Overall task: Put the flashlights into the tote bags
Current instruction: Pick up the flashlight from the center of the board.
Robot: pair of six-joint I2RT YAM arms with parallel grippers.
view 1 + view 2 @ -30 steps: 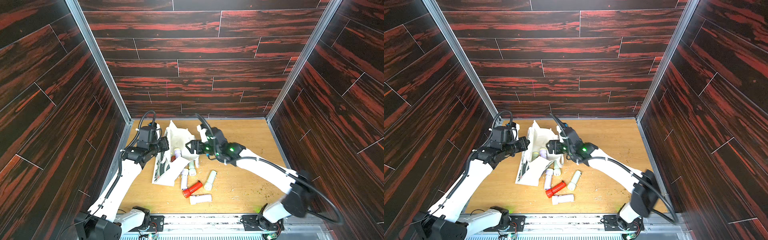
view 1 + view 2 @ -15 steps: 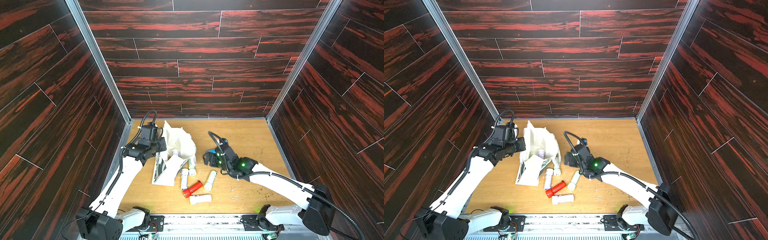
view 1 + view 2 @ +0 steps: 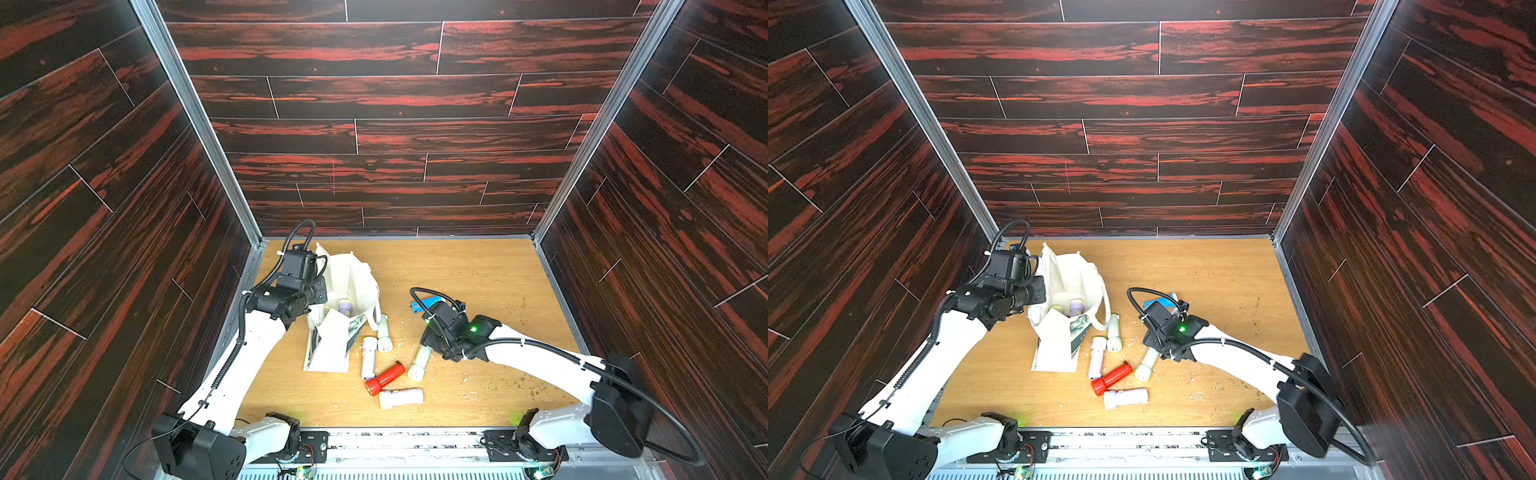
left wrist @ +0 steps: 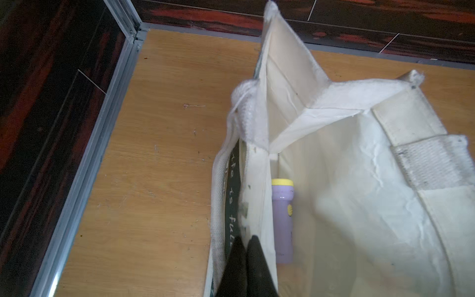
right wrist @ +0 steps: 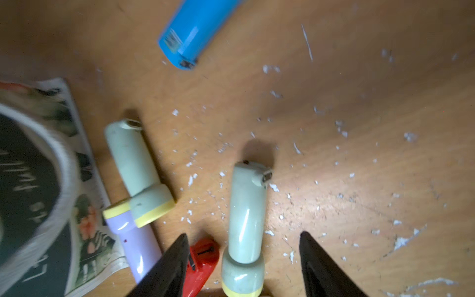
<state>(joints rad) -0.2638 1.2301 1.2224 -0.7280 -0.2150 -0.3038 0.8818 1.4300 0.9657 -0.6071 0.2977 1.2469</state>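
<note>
Wood counter [image 3: 478, 270], strewn with white flecks [image 5: 401, 241].
Pale green flashlight [image 5: 246, 218] lies between the right gripper's [image 5: 244, 234] fingers. Red flashlight [image 5: 203, 259], lilac flashlight [image 5: 136, 244] and second pale green flashlight [image 5: 136, 167] lie beside one finger. Blue flashlight [image 5: 190, 30] is beyond the tips, tote bag [image 5: 38, 180] farther aside.

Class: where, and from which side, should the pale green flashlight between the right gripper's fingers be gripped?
Grip the pale green flashlight on its narrow barrel, from above, right gripper closing across its width. It lies flat, the head is wider, and the red flashlight crowds that end.
</note>
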